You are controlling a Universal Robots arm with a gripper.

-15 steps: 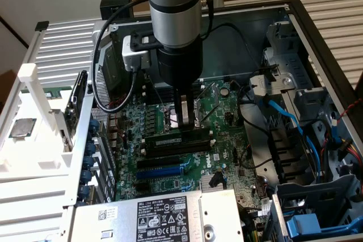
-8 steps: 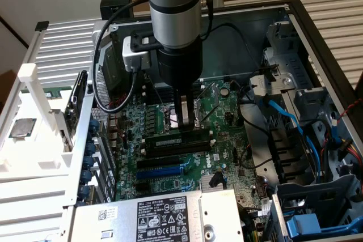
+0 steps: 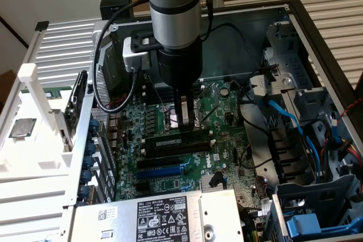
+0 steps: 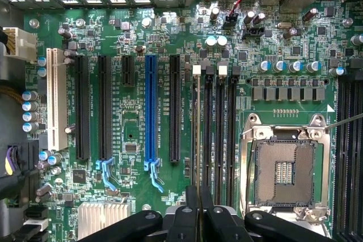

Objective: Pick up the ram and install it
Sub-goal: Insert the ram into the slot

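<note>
The ram (image 3: 170, 142) is a long thin stick with a pale label. It stands on edge along the outermost black memory slot of the green motherboard (image 3: 224, 111), in the open computer case. My gripper (image 3: 182, 124) comes straight down onto its top edge near the middle, just beside the processor socket. In the wrist view the ram (image 4: 197, 134) shows edge-on as a thin line running from the white end clip (image 4: 197, 69) down between the black fingers (image 4: 187, 219). My gripper (image 4: 199, 208) is shut on the ram.
Next to the ram lie three more black memory slots (image 4: 218, 128) and the bare processor socket (image 4: 283, 168). A blue expansion slot (image 4: 150, 111) and black ones lie on the other side. At the exterior view's left is a white tray (image 3: 34, 157) holding a silver chip (image 3: 21, 127). A power supply (image 3: 164, 216) sits in front, with drive cages and blue cables (image 3: 295, 123) at the right.
</note>
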